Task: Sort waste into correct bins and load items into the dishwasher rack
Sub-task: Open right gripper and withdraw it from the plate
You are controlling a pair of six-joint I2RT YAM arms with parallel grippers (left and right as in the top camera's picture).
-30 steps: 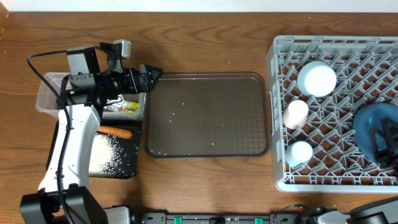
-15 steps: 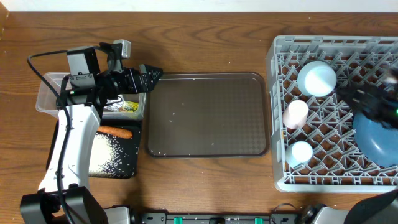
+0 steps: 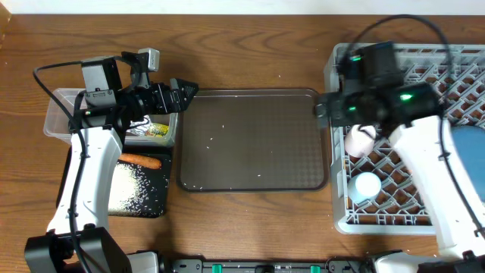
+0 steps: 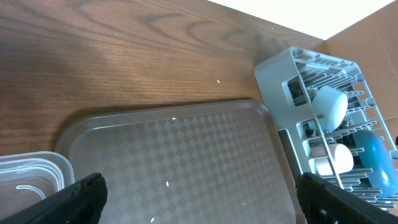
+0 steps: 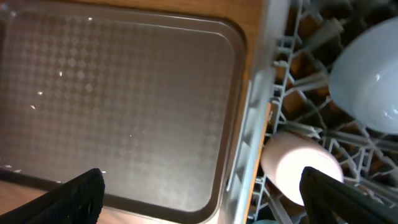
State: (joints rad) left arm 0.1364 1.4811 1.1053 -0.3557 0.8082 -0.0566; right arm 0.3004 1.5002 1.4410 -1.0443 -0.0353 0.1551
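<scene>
My left gripper (image 3: pixel 188 90) (image 4: pixel 199 202) is open and empty over the left edge of the brown serving tray (image 3: pixel 258 140). My right gripper (image 3: pixel 320 109) (image 5: pixel 202 199) is open and empty over the gap between the tray and the left rim of the grey rack (image 3: pixel 341 220). In the rack sit a pinkish cup (image 3: pixel 361 139) (image 5: pixel 298 165), a light blue cup (image 3: pixel 367 184), a white bowl (image 5: pixel 367 68) and a blue plate (image 3: pixel 468 155). The clear tub (image 3: pixel 54 114) holds a yellow-green wrapper (image 3: pixel 156 130). The black tray (image 3: pixel 148 205) holds the carrot (image 3: pixel 141 160) and rice (image 3: pixel 127 186). Tissue and chopsticks are out of view.
A few rice grains (image 3: pixel 223 126) lie on the brown tray. The right arm hides the bowl in the overhead view. Bare wooden table (image 3: pixel 250 45) lies behind the tray.
My right arm has swung left from over the blue plate to the rack's left rim. The left arm has not moved.
</scene>
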